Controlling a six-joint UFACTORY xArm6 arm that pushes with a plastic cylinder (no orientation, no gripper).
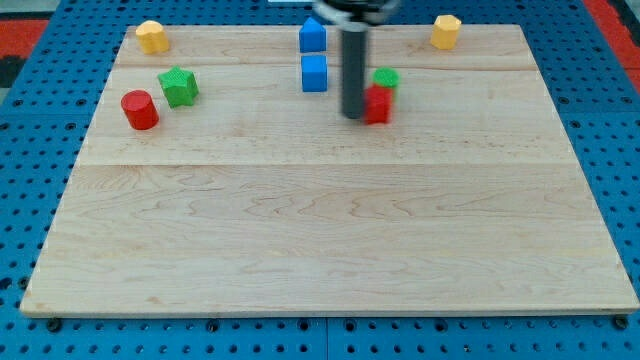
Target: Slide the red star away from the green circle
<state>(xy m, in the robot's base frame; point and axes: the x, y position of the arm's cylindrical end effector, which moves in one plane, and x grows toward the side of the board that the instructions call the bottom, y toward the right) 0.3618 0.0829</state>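
Touching the red star's (378, 104) left side near the table's top edge, my tip (353, 115) grips nothing, and I fear pushing rightward could drag the adjoining green circle (386, 78) along.

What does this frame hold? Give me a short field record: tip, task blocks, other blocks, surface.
tip: my tip touches the red star's left side
red star: just below the green circle, touching it
green circle: right of centre, near the view's top
blue blocks: two, left of the rod
left group: red cylinder, green star
yellow blocks: top left, top right
surface: wooden board
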